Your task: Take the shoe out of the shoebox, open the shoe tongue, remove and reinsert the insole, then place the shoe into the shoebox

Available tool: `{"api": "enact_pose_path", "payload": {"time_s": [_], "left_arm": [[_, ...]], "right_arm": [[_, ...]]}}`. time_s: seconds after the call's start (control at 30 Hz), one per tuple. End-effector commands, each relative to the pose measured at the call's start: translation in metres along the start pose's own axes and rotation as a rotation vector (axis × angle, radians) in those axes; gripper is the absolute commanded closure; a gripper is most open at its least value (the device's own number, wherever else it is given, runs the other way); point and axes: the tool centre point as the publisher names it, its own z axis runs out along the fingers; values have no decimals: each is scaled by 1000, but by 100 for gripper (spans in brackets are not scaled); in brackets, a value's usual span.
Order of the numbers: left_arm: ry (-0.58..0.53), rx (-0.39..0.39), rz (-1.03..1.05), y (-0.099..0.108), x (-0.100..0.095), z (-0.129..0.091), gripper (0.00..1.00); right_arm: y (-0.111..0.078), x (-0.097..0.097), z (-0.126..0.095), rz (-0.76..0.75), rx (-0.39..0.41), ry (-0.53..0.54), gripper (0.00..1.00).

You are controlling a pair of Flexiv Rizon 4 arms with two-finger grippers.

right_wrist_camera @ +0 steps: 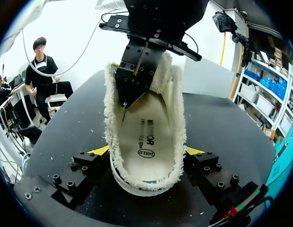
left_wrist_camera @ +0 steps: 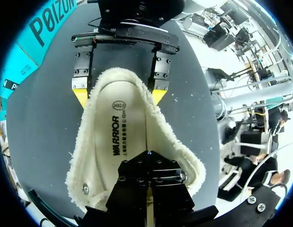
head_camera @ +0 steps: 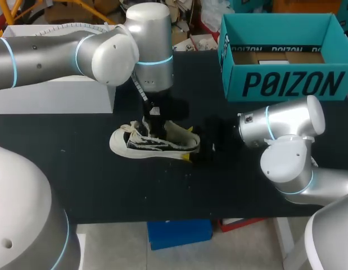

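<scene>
So the shoe (head_camera: 154, 145) is out of the box (head_camera: 286, 84) and sits on the bench (head_camera: 78, 169) about mid-way, sole down. Its long axis runs across the bench, with the heel toward my right arm and the toe toward my left.

The right tool (right_wrist_camera: 147, 151) comes in low from the heel end, one yellow tip on each side of the heel. As far as I can see it's pinching the shoe there to hold it steady. The left tool (right_wrist_camera: 126, 101) drops straight down into the opening with its fingers pressed together and its tip still above the insole (left_wrist_camera: 120, 137), toward one side wall. I honestly can't tell whether there's any insole edge between those fingers.

The insole looks flat and seated, so my guess is we're at the pull-it-out step. The left arm is the one on it, and the insole lies lengthwise right under that tool. I'd say the lift has to go up and back toward the heel while the right arm holds the shoe down.
</scene>
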Motion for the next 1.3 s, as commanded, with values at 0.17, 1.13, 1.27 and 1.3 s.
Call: {"api": "enact_pose_path", "payload": {"time_s": [0.17, 1.13, 1.27, 1.3], "left_arm": [[-18, -69, -45, 0, 2, 26, 100], [-129, -74, -151, 10, -3, 50, 56], [-141, -87, -153, 11, -4, 53, 54], [-153, -98, -155, 12, -4, 53, 54]], "right_arm": [[-4, 0, 1, 1, 2, -1, 100], [-4, 0, 1, 1, 2, -1, 100], [-4, 0, 1, 1, 2, -1, 100], [-4, 0, 1, 1, 2, -1, 100]]}}
